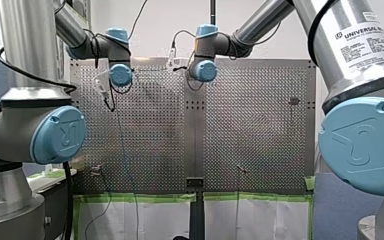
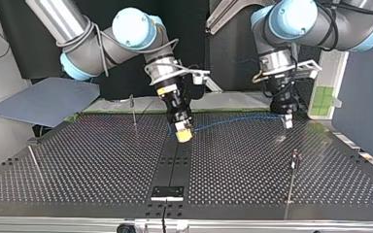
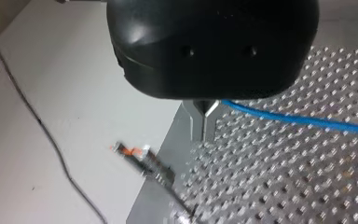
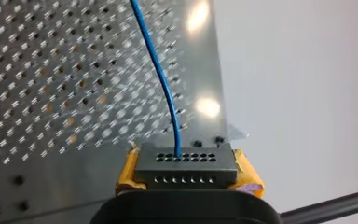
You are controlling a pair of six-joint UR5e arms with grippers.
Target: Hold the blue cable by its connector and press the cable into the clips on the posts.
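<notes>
Top view: the perforated table (image 2: 77, 165) spreads wide, a thin post (image 2: 293, 174) nearer the camera, no cable in it yet. My left gripper (image 2: 287, 120) is pinched on the blue cable (image 2: 233, 117), which runs just above the table's far side to my right gripper (image 2: 184, 132), yellow pads (image 4: 126, 171) clenched on the connector (image 4: 185, 167). Light, floppy stuff, I'd say – steer it by that rigid connector. This view gives the whole span; only the right wrist view shows the cable entering the connector's holes

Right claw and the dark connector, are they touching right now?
Touching. The right wrist view shows the right claw with yellow pads pressed against both sides of the connector, no gap.
</notes>
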